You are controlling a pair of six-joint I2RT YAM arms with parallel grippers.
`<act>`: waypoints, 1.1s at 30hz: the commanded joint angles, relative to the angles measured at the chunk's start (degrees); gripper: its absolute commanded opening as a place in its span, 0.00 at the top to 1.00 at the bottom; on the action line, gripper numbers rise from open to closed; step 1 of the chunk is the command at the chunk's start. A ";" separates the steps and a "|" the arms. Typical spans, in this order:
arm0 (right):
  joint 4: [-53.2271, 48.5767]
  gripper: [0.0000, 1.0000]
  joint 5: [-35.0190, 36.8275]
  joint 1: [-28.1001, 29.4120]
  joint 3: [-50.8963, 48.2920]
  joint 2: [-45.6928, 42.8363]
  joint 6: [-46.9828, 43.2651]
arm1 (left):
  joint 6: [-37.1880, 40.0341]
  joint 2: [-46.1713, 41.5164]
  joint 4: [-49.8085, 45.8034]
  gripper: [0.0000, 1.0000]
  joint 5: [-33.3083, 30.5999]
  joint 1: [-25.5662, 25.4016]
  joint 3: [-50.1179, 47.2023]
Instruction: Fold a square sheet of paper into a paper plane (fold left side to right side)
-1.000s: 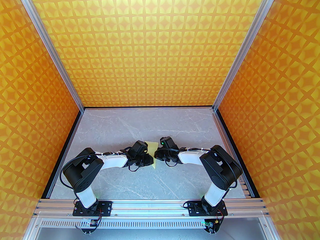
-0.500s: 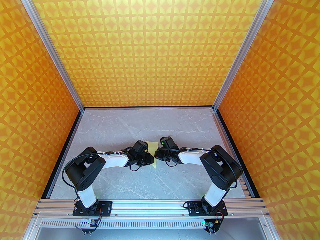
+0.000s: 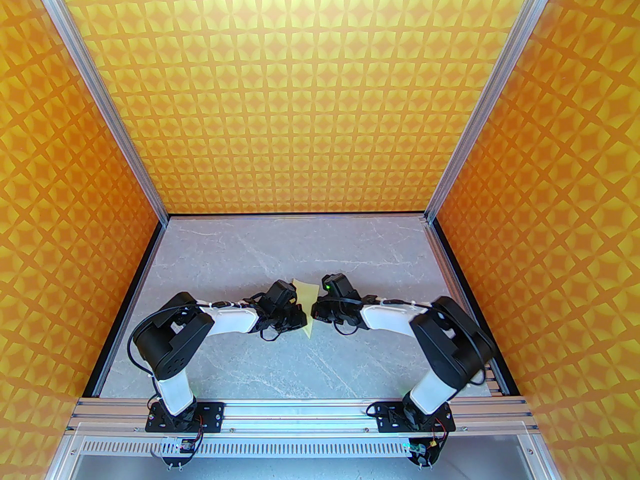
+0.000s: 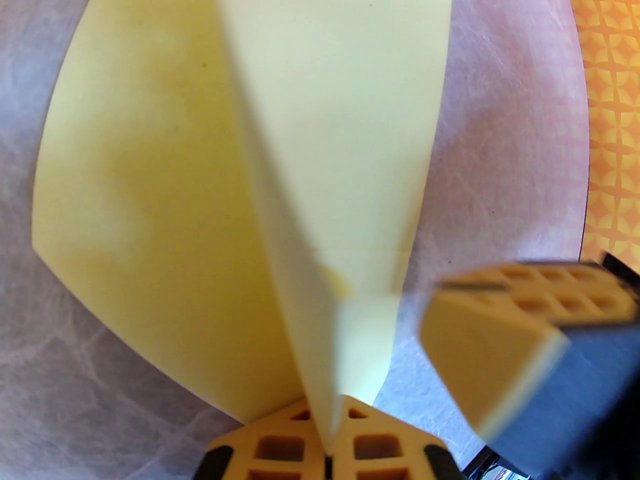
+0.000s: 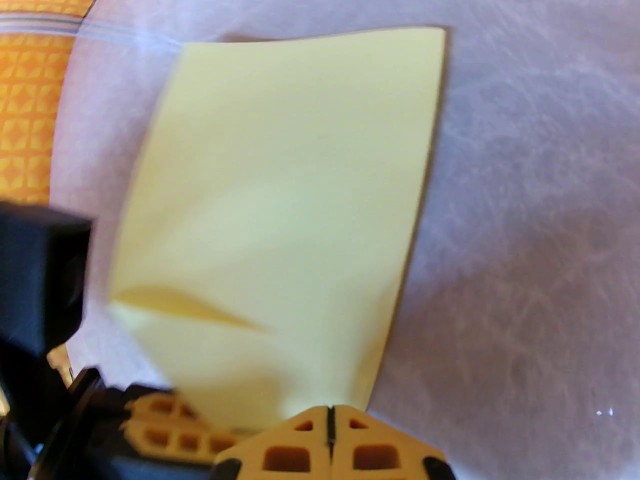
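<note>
The square sheet of paper (image 3: 303,290), pale yellow and partly folded, lies on the grey table between my two grippers. In the left wrist view the paper (image 4: 150,193) has a flap standing up along a crease. My left gripper (image 4: 327,450) is shut on the near tip of that flap. From above, the left gripper (image 3: 302,320) sits at the paper's left edge and the right gripper (image 3: 314,313) at its right edge. The right gripper (image 5: 329,433) is shut, its tips at the near corner of the paper (image 5: 280,193); whether it pinches the paper I cannot tell.
The grey marble-look table (image 3: 250,258) is walled on three sides by orange patterned panels (image 3: 320,93) with aluminium posts. Both arm bases stand on the rail at the near edge (image 3: 300,410). The right gripper's fingers (image 4: 500,328) are close beside the paper's tip.
My left gripper has closed on the paper's raised flap. The right arm's elbow has swung right and nearer, and its gripper has shifted slightly right.
</note>
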 commanded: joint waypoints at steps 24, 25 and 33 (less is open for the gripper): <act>5.70 1.00 -8.43 4.25 -7.53 -0.30 4.80 | -0.14 2.10 -2.11 0.95 -1.41 -0.83 1.26; 4.29 1.00 -7.55 4.26 -7.32 0.13 4.29 | -0.14 2.12 -2.06 0.95 -1.41 -0.83 1.29; -4.28 1.00 -2.39 4.73 -5.81 3.21 1.75 | -0.21 2.12 -2.03 0.95 -1.41 -0.92 1.14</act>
